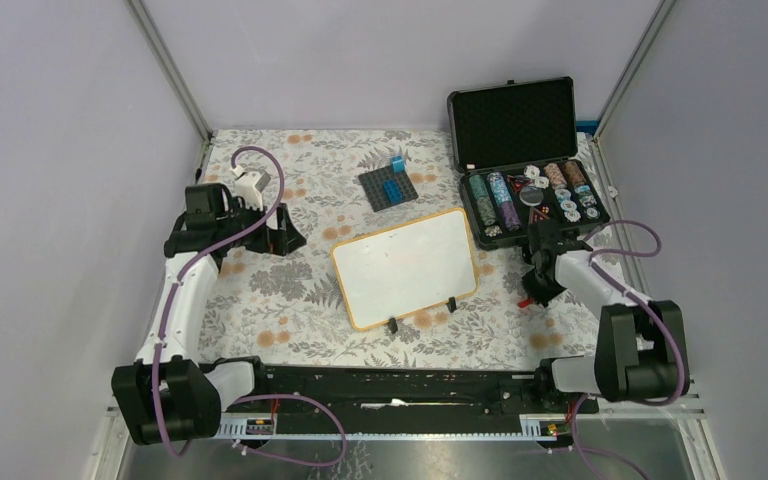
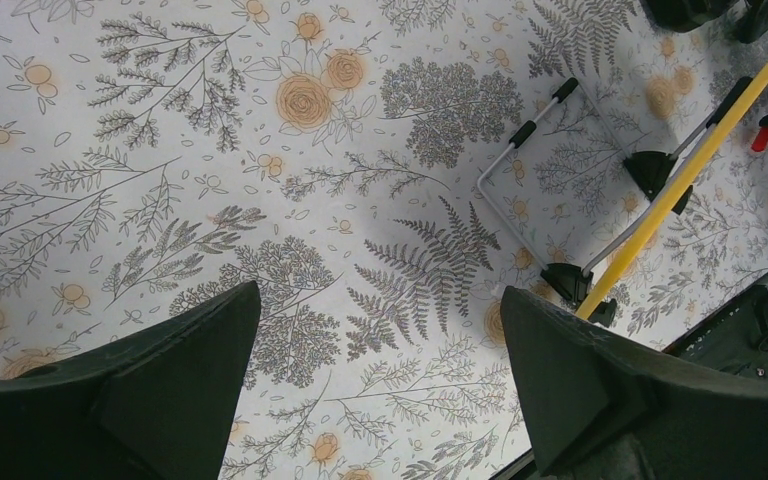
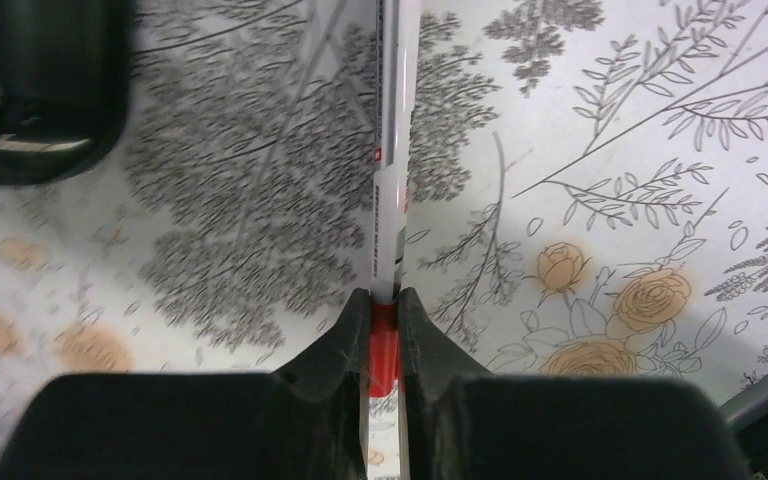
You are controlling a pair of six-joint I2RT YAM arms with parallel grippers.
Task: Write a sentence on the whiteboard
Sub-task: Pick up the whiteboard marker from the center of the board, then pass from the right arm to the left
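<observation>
The whiteboard (image 1: 407,265), white with a light wood frame and two black clip feet, lies in the middle of the floral cloth. Its face looks blank in the top view; no red sentence shows. The left wrist view catches its yellow edge (image 2: 700,160) and feet. My right gripper (image 1: 538,275) is just right of the board, low over the cloth. In the right wrist view this gripper (image 3: 384,310) is shut on a white marker (image 3: 390,150) at its red end. My left gripper (image 1: 285,235) is left of the board, open and empty (image 2: 380,300).
An open black case of poker chips (image 1: 530,190) stands at the back right, close behind my right gripper. A dark grey studded baseplate with blue bricks (image 1: 388,188) lies behind the board. Grey walls close in the sides.
</observation>
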